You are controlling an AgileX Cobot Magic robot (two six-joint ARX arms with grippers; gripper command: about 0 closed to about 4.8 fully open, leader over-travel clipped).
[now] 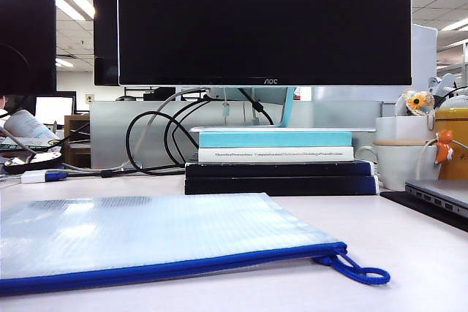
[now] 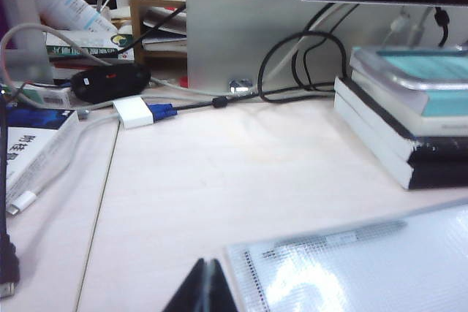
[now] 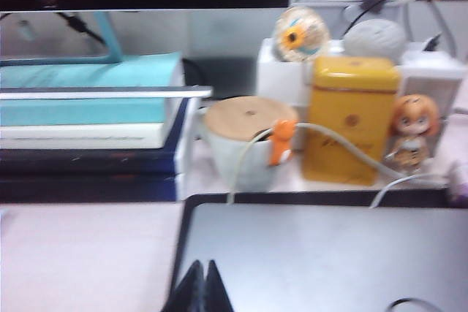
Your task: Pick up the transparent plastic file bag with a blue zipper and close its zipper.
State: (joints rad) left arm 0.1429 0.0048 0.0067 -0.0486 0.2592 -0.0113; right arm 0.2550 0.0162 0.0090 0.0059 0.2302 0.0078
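Well above the table, left gripper (image 2: pixel 207 264) and right gripper (image 3: pixel 200 268) closed, empty.

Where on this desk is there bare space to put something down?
Bare desktop lies between the translucent mesh file bag and the stacked books, and right of the blue cord pull. Crowded: cables far left, mug and yellow tin right.

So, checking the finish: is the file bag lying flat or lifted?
Flat: the file bag lies spread on the table; neither gripper touches it.
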